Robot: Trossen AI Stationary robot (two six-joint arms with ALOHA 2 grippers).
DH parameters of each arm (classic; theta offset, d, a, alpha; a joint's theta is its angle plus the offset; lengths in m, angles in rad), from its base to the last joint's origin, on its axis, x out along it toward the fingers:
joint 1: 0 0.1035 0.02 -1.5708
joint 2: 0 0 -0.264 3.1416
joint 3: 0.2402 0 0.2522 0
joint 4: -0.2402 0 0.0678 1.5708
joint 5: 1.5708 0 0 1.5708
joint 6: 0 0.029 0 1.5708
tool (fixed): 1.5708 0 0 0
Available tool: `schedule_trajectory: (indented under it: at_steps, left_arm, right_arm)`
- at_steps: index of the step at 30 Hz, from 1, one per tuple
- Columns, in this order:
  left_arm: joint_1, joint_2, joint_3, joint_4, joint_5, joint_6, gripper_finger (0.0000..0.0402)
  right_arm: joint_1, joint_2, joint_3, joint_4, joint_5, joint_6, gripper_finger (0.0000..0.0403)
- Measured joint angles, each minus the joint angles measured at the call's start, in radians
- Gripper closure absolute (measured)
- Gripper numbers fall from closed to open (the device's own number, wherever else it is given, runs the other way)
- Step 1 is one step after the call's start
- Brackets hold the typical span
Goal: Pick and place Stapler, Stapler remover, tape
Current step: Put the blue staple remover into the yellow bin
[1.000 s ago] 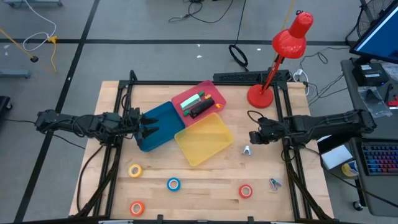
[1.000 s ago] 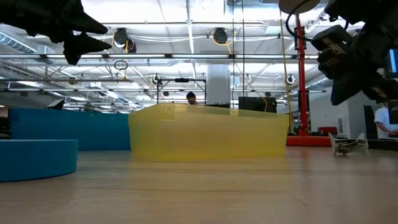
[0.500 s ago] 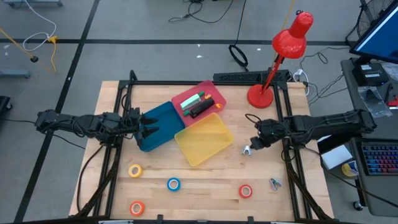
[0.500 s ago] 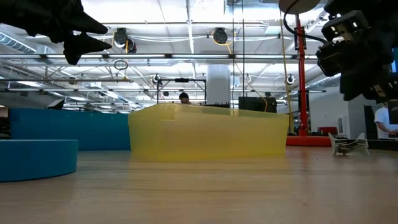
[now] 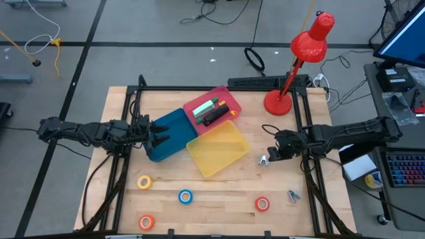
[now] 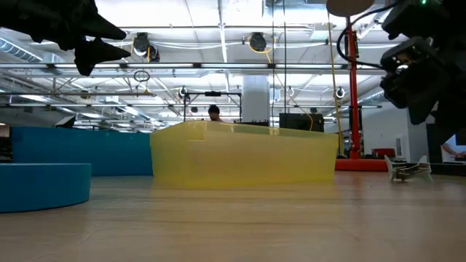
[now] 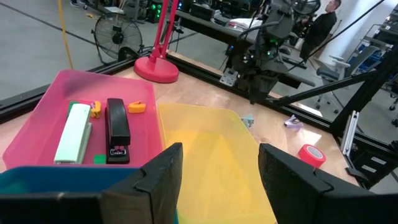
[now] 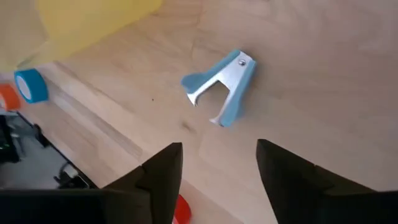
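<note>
Two dark fingers of the right gripper (image 8: 214, 180) stand parted and hold nothing, poised above the table just beside a blue stapler remover (image 8: 222, 87) that lies free on the bare wood. In the high view the right gripper (image 5: 273, 154) hangs just beside that remover (image 5: 263, 160), off the yellow bin (image 5: 218, 149). So the remover's pick looks to be the step in hand, not yet made. The next move likely calls for a short move over and down, jaws squared across the remover's narrow body, then a close. A second remover (image 5: 293, 195) waits near the table's edge. The staplers sit in the pink bin (image 5: 211, 108). The tape rolls are untouched: yellow (image 5: 144, 181), blue (image 5: 185, 196), orange (image 5: 146, 222), red (image 5: 262, 204). The left gripper (image 5: 159, 140) waits over the blue bin (image 5: 169, 135), fingers apart, empty.
</note>
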Motion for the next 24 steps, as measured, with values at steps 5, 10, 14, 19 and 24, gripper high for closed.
schedule_trajectory:
  at_steps: [5,10,14,19,24]
  left_arm:
    - [0.0,0.0,0.0,0.0,0.0,0.001,0.0192]
    - [0.0,0.0,0.0,0.0,0.0,0.0,0.0192]
    - [0.0,0.0,0.0,0.0,0.0,-0.001,0.0192]
    - [0.0,0.0,0.0,0.0,0.0,-0.007,0.0192]
    - [0.0,0.0,0.0,0.0,0.0,-0.008,0.0192]
  right_arm:
    - [0.0,0.004,-0.116,0.183,-0.001,0.069,0.0196]
    - [0.0,0.004,-0.241,0.37,-0.003,0.153,0.0201]
    - [0.0,0.002,-0.305,0.468,-0.003,0.192,0.0215]
    - [0.0,0.002,-0.322,0.48,0.0,0.186,0.0259]
    - [0.0,0.003,-0.322,0.495,0.042,0.151,0.0333]
